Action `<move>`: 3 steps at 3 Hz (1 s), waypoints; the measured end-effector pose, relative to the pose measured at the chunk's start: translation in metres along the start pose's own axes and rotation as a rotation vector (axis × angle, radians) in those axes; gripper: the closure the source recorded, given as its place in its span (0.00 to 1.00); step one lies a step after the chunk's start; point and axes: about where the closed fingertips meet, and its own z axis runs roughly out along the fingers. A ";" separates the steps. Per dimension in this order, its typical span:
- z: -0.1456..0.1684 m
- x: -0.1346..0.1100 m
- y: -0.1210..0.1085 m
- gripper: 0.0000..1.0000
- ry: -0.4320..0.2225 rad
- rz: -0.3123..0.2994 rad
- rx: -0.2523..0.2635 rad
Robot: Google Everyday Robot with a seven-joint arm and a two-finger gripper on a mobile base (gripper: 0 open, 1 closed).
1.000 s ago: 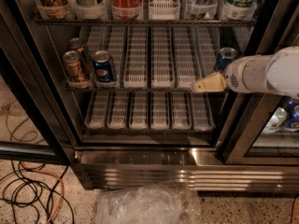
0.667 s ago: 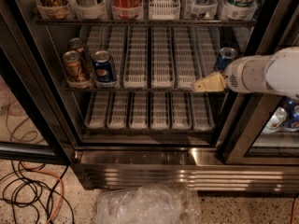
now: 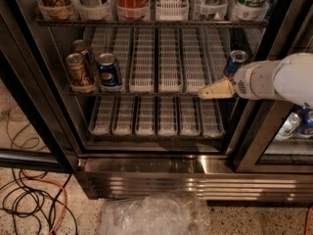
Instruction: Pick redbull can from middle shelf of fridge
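The redbull can [image 3: 235, 62] stands at the right end of the middle shelf [image 3: 161, 93] of the fridge [image 3: 146, 168], just up-right of the gripper [image 3: 203, 94], which is open and empty

The light is warm and rather dim. The surfaces that face the camera are the brightest: the white arm [image 3: 286, 77] is nearly washed out, and the end effector [image 3: 211, 91], at the right front of the middle shelf [image 3: 168, 62], is lit pale yellow. The steel base of the fridge [image 3: 146, 166] carries long horizontal bands of glare. The back of the shelves and the dark door frames sink into deep shadow. The redbull can [image 3: 235, 61] has a small highlight on its top. The upright frames lean inward toward the bottom.
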 end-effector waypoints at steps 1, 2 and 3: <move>0.019 0.001 0.010 0.00 -0.004 -0.016 -0.010; 0.029 0.000 0.012 0.00 -0.007 -0.021 -0.008; 0.051 -0.003 0.010 0.00 -0.025 -0.018 0.015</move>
